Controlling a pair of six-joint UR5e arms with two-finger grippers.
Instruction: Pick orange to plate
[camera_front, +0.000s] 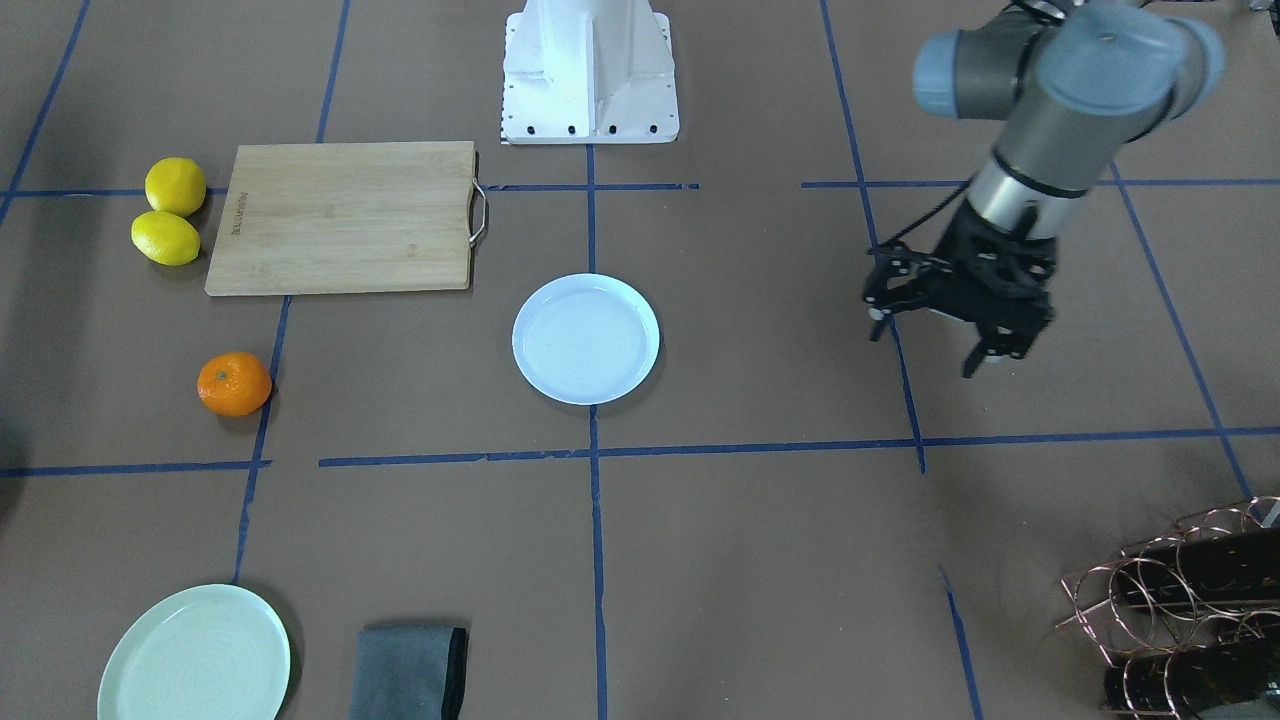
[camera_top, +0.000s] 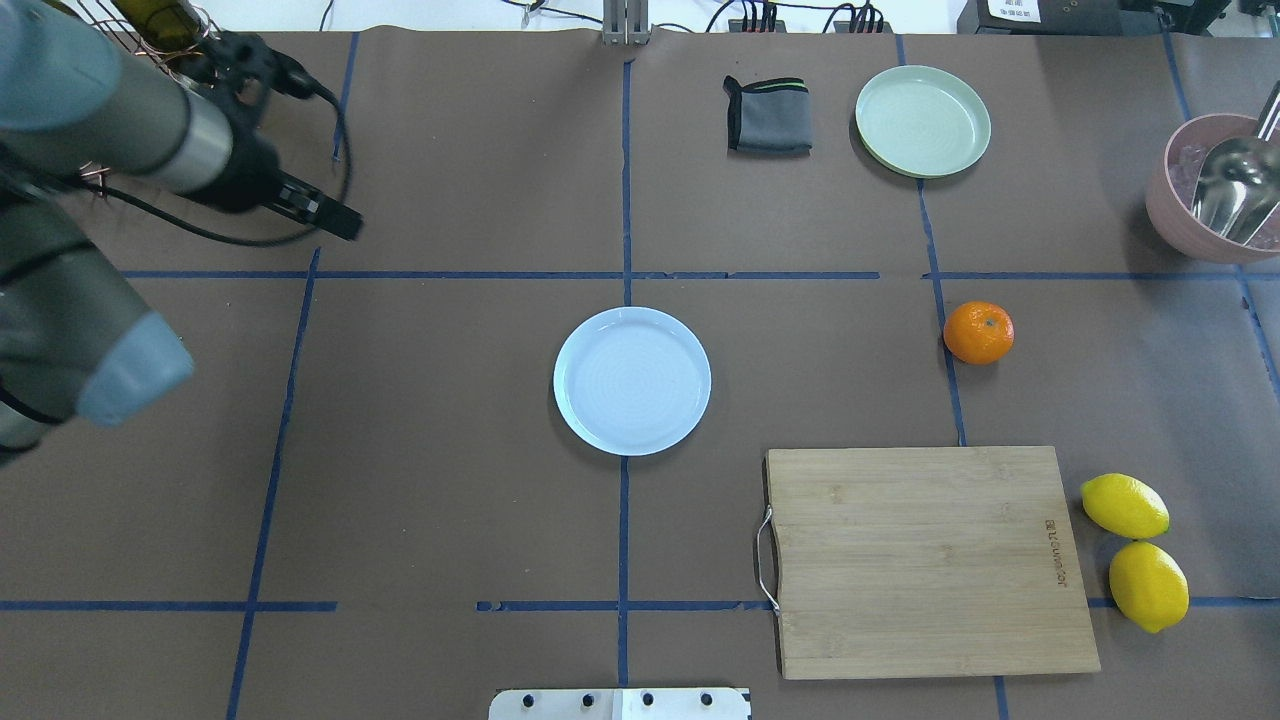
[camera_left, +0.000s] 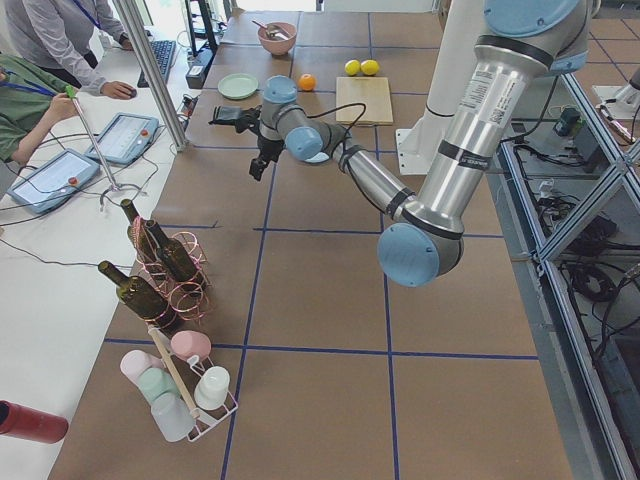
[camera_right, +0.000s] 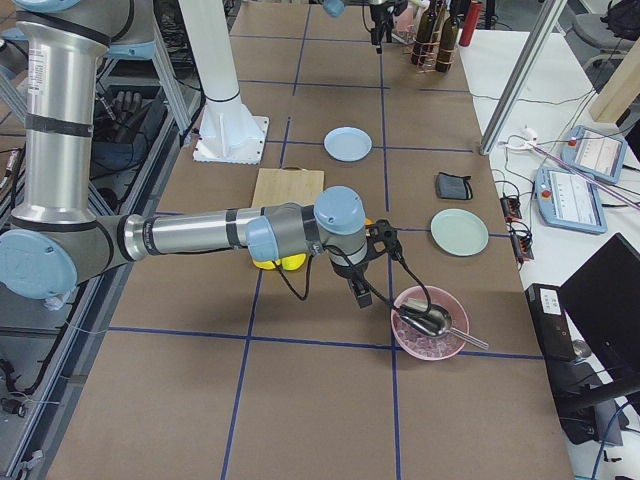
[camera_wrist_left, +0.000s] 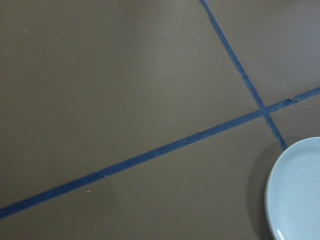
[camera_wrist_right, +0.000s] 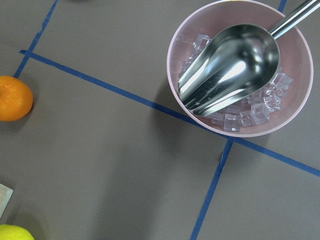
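Note:
The orange rests on the brown table, apart from the round white plate, which is empty at the table's centre. My left gripper hangs open above the table, well off to the plate's other side from the orange, with nothing between its fingers. Only the plate's rim shows in the left wrist view. My right gripper appears only in the exterior right view, and it is open. In the right wrist view the orange sits at the left edge.
A wooden cutting board lies near the robot's base with two lemons beside it. A pink bowl of ice holds a metal scoop. A mint-green plate, grey cloth and bottle rack stand at the far side.

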